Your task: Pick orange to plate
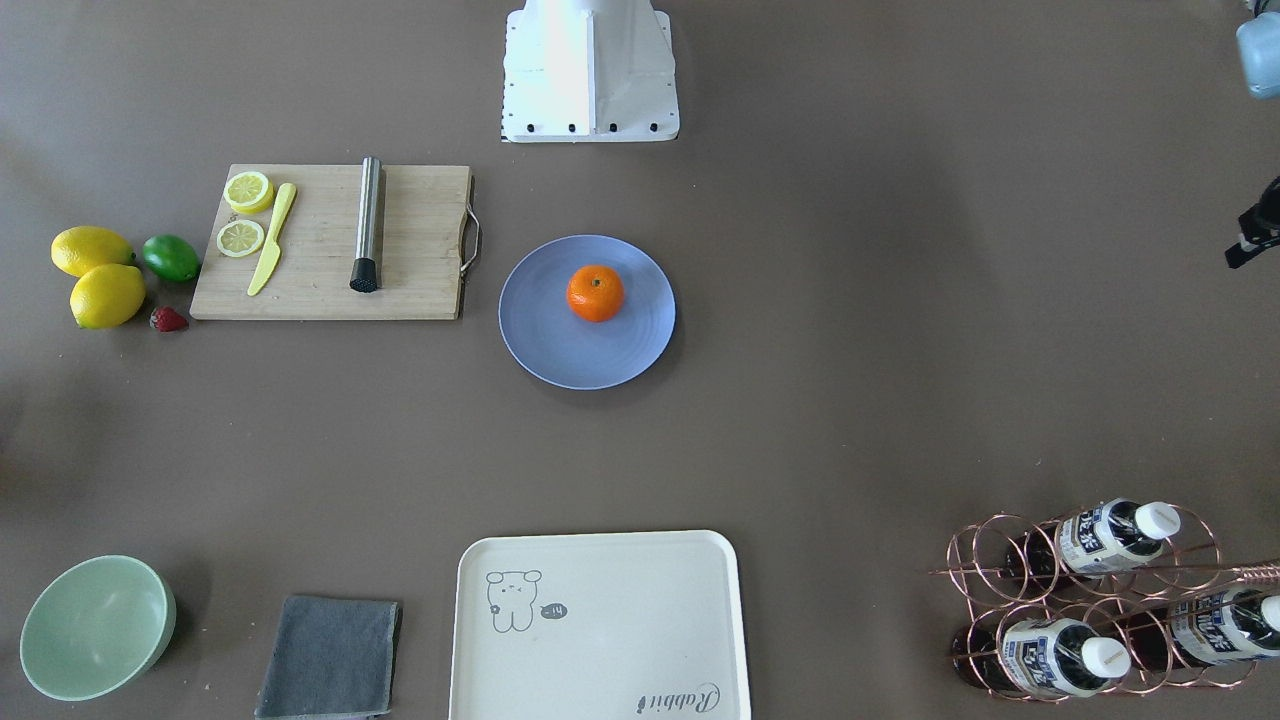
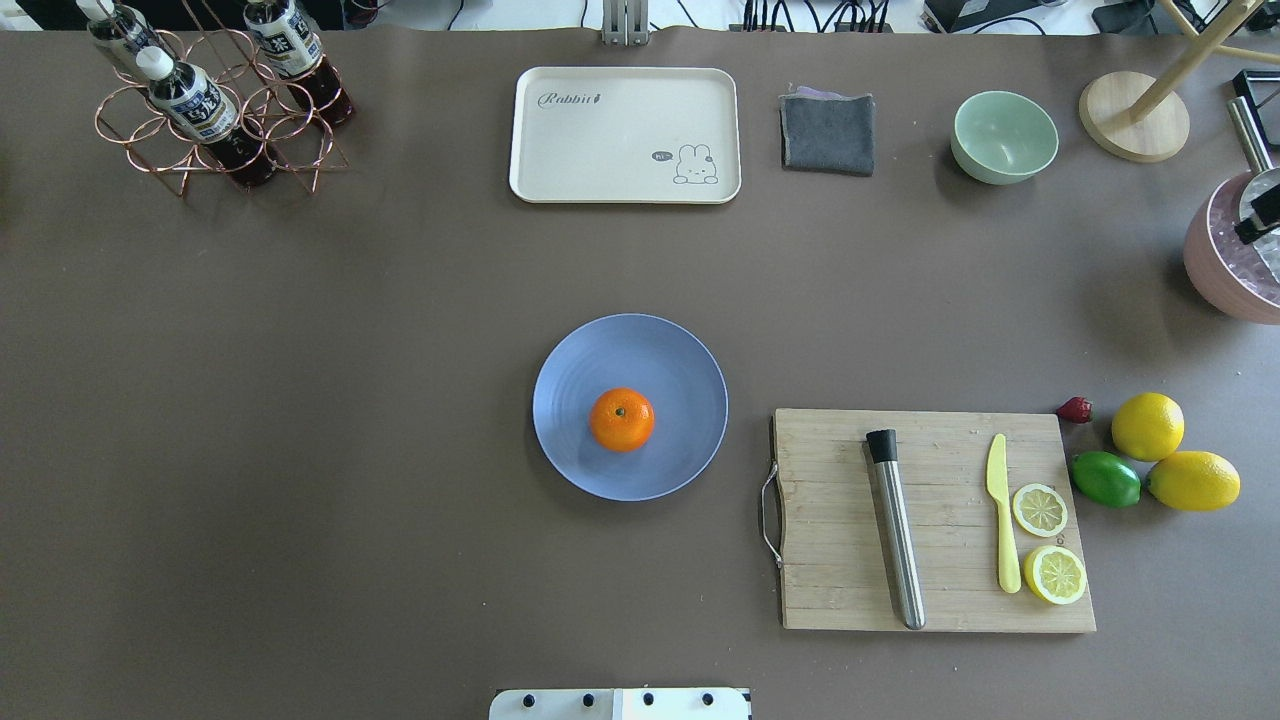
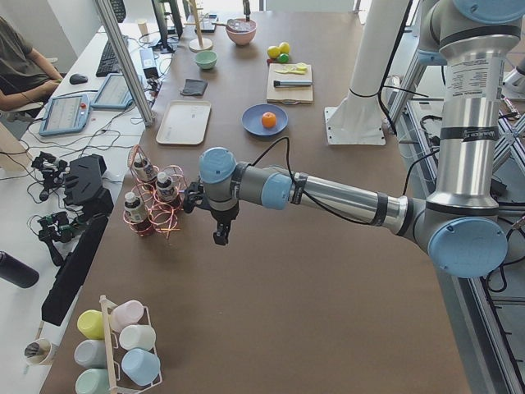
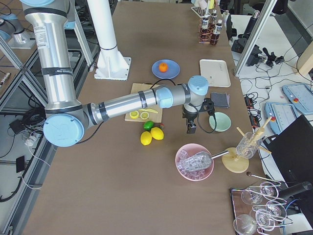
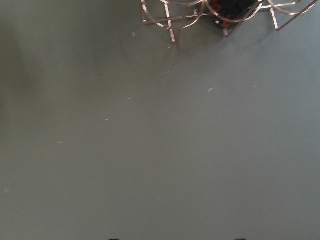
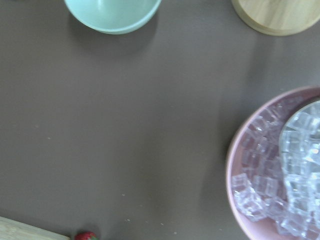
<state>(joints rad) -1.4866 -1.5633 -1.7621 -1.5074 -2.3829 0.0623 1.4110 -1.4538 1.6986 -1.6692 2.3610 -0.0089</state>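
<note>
Copper wire rack point(image 2: 300, 150) with dark bottles point(image 2: 190, 100) stands at the far left corner in the overhead view. In the exterior left view the left gripper point(image 3: 221, 236) hangs over bare table just beside that rack, fingers pointing down. They are apart. Its wrist camera sees only the rack's feet and brown tabletop.

Next comes a cream tray point(image 2: 560, 170) at the far edge. Nearer the robot, about mid-table, lies the blue plate point(image 2: 680, 370). The orange point(image 2: 622, 419) rests on the plate, slightly toward the robot's side of its centre, stem dimple up, with no gripper near it.

A folded grey cloth point(image 2: 827, 133) lies right of the tray. Below it is a wooden cutting board point(image 2: 830, 520) carrying a steel rod point(image 2: 897, 535), a yellow knife point(image 2: 1003, 520) and two lemon slices point(image 2: 1040, 509). A pale-green bowl point(image 2: 1003, 137) sits beyond the cloth.

Right of the board lie a strawberry point(image 2: 1075, 409), a lime point(image 2: 1105, 479) and two lemons point(image 2: 1147, 426).

At the right edge stands a pink bowl of ice point(image 4: 194, 161). In the exterior right view the right gripper point(image 4: 190, 129) hangs above the table between this bowl and the green one. Its finger spacing cannot be made out.
</note>
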